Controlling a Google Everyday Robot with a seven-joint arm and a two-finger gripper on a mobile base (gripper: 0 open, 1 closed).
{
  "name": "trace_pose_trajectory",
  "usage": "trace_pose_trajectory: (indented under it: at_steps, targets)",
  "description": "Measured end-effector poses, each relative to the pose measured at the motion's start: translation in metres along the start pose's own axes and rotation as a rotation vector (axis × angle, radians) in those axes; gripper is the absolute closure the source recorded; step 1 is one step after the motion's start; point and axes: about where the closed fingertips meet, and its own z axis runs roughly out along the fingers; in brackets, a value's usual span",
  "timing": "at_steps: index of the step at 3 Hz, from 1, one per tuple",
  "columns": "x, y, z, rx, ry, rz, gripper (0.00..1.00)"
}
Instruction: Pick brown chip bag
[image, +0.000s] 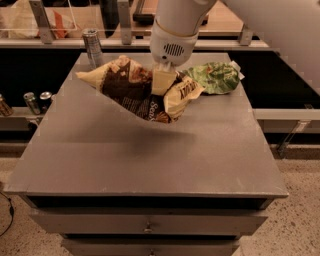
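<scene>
The brown chip bag (135, 92) has a dark brown middle and pale cream ends. It hangs crumpled in the air above the grey table (150, 155), with its shadow on the table below. My gripper (163, 82) comes down from the white arm at the top centre and is shut on the bag's middle. A pale finger (162, 81) shows pressed against the bag.
A smaller green bag (215, 77) lies at the table's back right, just behind the lifted bag. A metal can (91, 47) stands at the back left corner. More cans (36, 101) sit on a lower shelf to the left. Drawers are under the table front.
</scene>
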Motion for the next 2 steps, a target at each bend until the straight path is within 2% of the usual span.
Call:
trace_pose_trajectory:
  at_steps: [1,2]
  targets:
    - [0.005,-0.001,-0.027,0.034,-0.03,0.004,1.0]
    - [0.005,-0.001,-0.04,0.043,-0.058,-0.003,1.0]
